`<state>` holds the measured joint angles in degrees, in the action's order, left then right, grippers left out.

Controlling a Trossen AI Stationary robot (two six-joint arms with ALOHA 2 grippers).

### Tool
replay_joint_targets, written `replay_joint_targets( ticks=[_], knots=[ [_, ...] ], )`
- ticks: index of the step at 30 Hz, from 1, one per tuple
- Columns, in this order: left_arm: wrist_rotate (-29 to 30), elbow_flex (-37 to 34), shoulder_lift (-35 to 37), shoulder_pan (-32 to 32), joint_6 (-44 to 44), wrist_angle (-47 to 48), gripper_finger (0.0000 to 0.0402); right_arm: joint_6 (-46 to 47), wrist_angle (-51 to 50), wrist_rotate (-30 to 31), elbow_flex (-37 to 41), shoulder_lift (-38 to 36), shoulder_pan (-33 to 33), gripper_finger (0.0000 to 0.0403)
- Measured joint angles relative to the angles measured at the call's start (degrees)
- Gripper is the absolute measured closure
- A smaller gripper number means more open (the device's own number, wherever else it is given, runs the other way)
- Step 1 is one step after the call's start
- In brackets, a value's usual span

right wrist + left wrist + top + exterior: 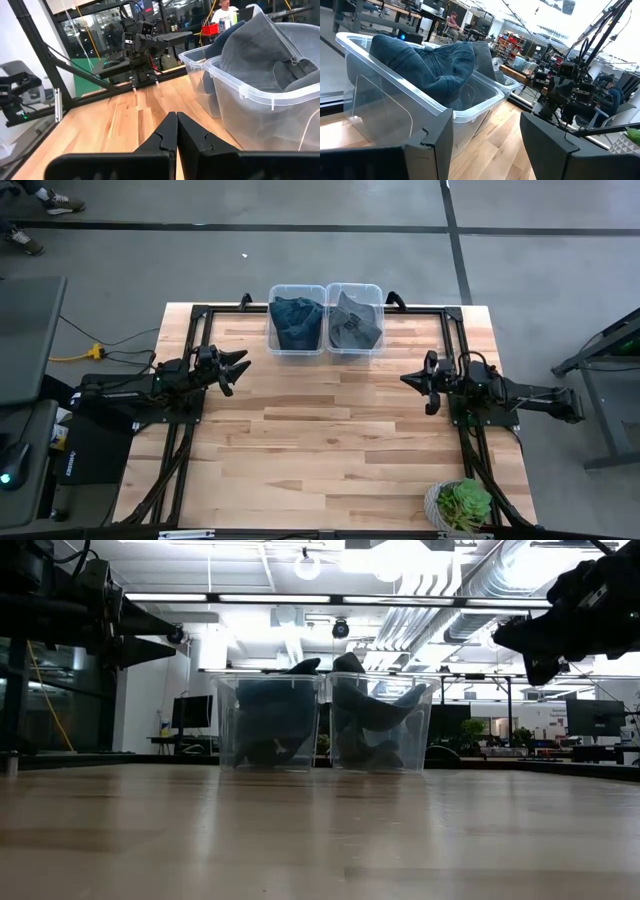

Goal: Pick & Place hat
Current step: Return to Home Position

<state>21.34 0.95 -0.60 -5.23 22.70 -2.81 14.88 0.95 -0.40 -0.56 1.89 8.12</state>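
blue cap [294,320] fills our left bin [295,351], gray caps [356,320] the right bin [355,351]. our left gripper [240,370] hangs spread, our right gripper [406,380] pressed together, both empty, back from the bins. we should fold home slowly, well clear of them.

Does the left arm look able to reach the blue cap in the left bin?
Probably yes: the blue cap pokes above its open bin, with nothing between it and the left gripper.

Two clear plastic bins [296,351] [355,351]; one blue fabric cap [295,320]; gray fabric caps [355,320] (number hidden, bunched); one green potted succulent [465,503].
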Motion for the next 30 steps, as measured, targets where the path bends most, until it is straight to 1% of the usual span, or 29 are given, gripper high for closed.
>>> replay_joint_targets(
  ticks=[2,9,30],
  knots=[
    [-0.02,0.00,0.00,0.00,0.00,0.00,0.0209,0.29,0.00,0.00,0.00,0.00,0.00,0.0402],
    [-0.03,0.00,0.00,0.00,0.00,0.00,0.0209,-4.83,0.09,0.28,0.00,0.00,0.00,0.0402],
    [-0.04,0.00,0.00,0.00,0.00,0.00,0.0209,-4.88,0.15,0.42,0.02,0.00,0.00,0.0402]
  ],
)
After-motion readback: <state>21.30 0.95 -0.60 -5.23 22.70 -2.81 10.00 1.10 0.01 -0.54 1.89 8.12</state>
